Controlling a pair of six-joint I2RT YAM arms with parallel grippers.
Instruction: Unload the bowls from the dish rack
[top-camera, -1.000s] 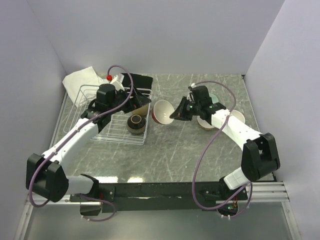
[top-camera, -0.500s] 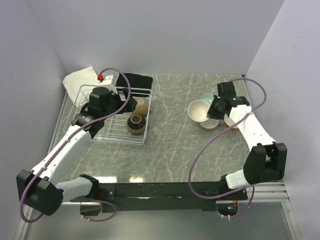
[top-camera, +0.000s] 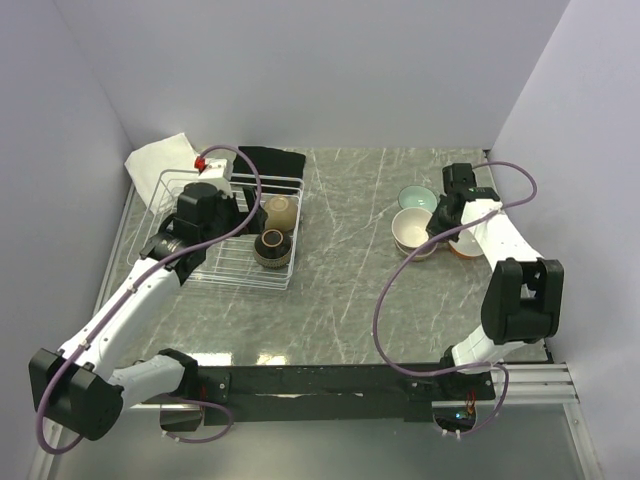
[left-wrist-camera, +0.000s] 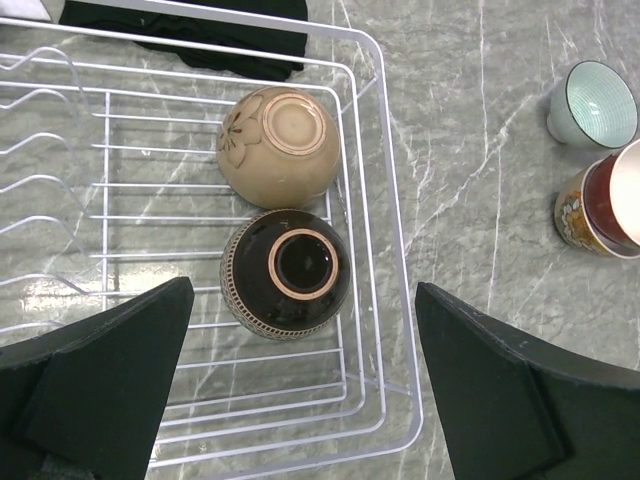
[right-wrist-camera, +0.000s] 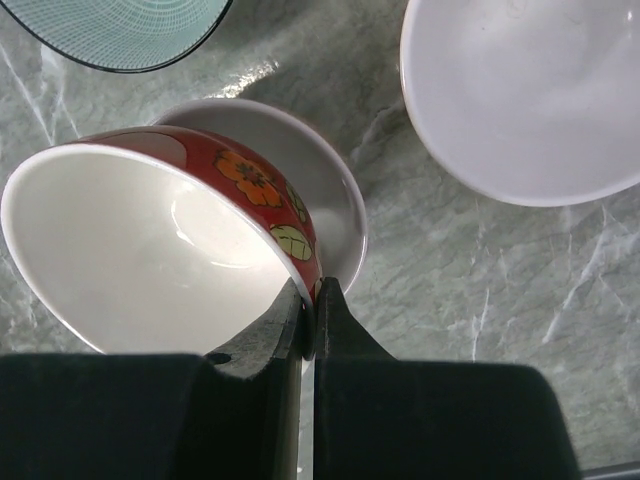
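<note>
Upturned in the white wire rack (left-wrist-camera: 397, 232), far left: smooth tan bowl (left-wrist-camera: 280, 145) just beside patterned dark bowl (left-wrist-camera: 285, 272), left gripper (left-wrist-camera: 302, 292) spread wide above. Far right, right gripper (right-wrist-camera: 312, 300) clenched on thin rim of glossy red bowl (right-wrist-camera: 160, 260), tilted. Pinch visible from right wrist and high rear view.

High rear view over the table (top-camera: 340, 290); two close downward wrist views; teal bowl (left-wrist-camera: 592, 103) common to all.
</note>
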